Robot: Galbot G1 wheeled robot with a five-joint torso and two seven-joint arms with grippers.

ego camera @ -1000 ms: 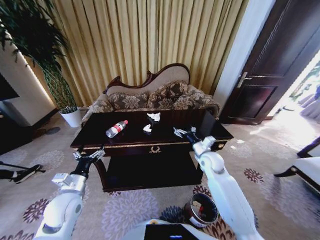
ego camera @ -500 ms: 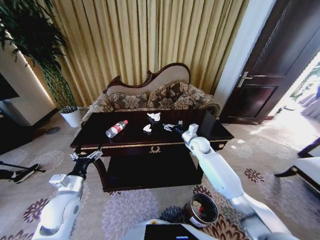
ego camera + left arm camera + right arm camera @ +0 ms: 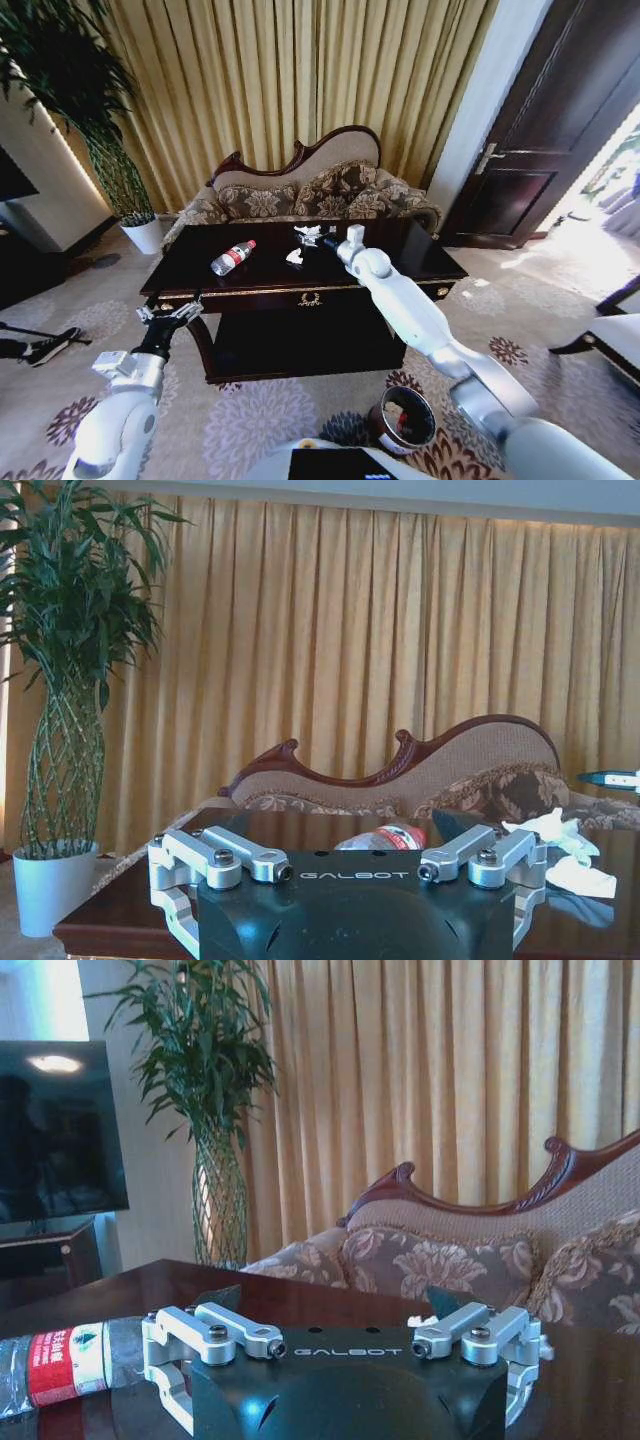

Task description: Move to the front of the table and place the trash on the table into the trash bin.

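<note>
I have the robot parked at the front of the table [image 3: 250, 285], so the driving part looks done; the clearing has, as far as I can judge, barely begun. My right gripper [image 3: 322, 238] is stretched out over the tabletop, jaws spread and holding nothing — in its wrist view the two linkages sit wide apart with no object between them. Just beyond its tips, touching or nearly so, lies a crumpled white paper wad [image 3: 308, 233], and a second wad [image 3: 295, 257] rests on the near side of the gripper, slightly toward the bottle. The clear plastic bottle [image 3: 233, 257] with its red label lies on its side well off to the gripper's left; the right wrist view catches its labelled end close by on the dark wood. None of this trash has gone anywhere yet. The trash bin [image 3: 405, 418] stands on the carpet far behind and below the right gripper, beside the arm's elbow, and I can make out something pale and something red inside it, though I cannot tell what. My left gripper [image 3: 168, 314] hangs idle, low by the table's left front corner, jaws also spread and empty. What remains, by my reckoning: both wads, the bottle, and any small scrap I cannot pick out from here
</note>
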